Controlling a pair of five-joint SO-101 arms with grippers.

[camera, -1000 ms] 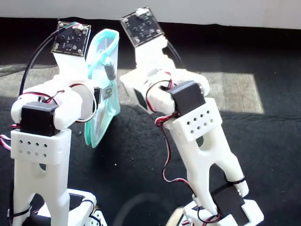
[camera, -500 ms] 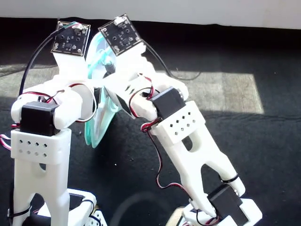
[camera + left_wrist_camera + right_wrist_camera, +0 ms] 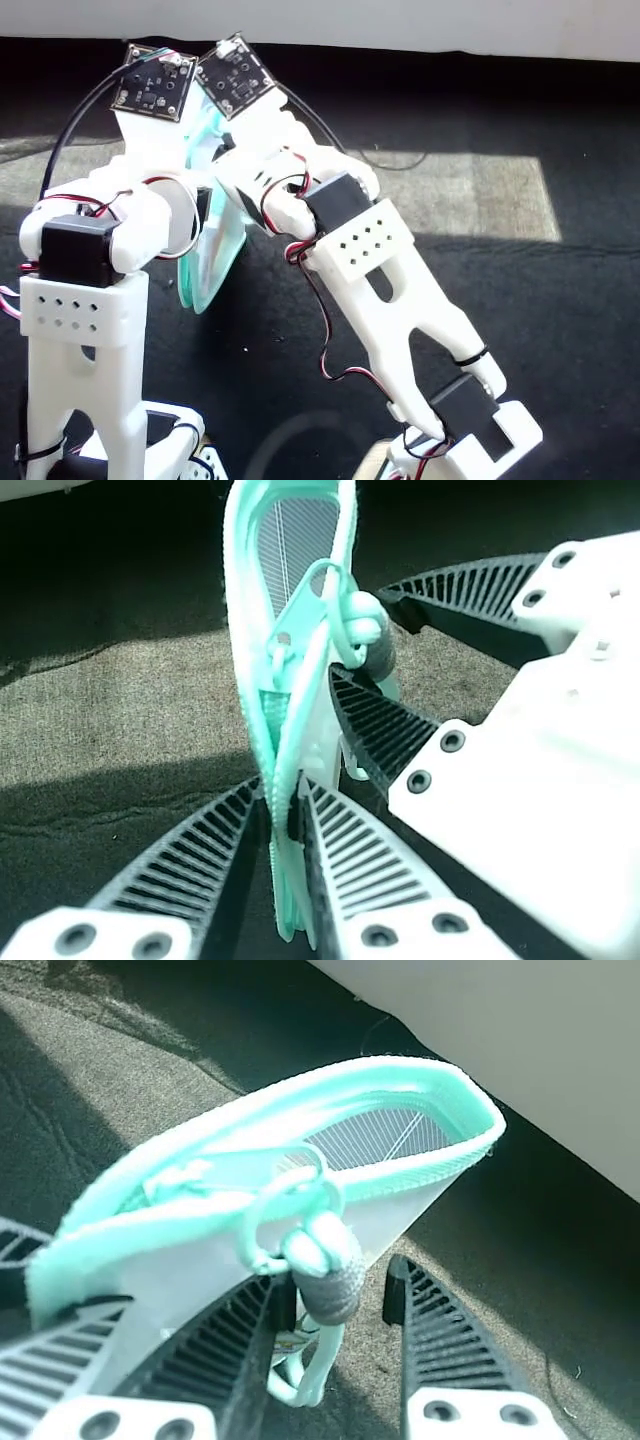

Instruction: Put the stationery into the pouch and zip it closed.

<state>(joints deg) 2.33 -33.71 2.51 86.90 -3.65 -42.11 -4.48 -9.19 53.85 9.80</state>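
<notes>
We find the left fingers [image 3: 290, 815] closed tight on the edge of the pouch [image 3: 300, 530], holding it upright above the desk [image 3: 560, 300]. Within the last second the right fingers [image 3: 338, 1295] have swung in. They stand parted astride the zip pull [image 3: 328, 1260], gripping nothing. In our judgement, zipping is next. The pouch is mint mesh with a fabric-bound rim. The pull is a looped cord with a grey toggle.

Lab-like robot bench, black cloth-covered table [image 3: 560, 330], white wall [image 3: 450, 20] behind
</notes>
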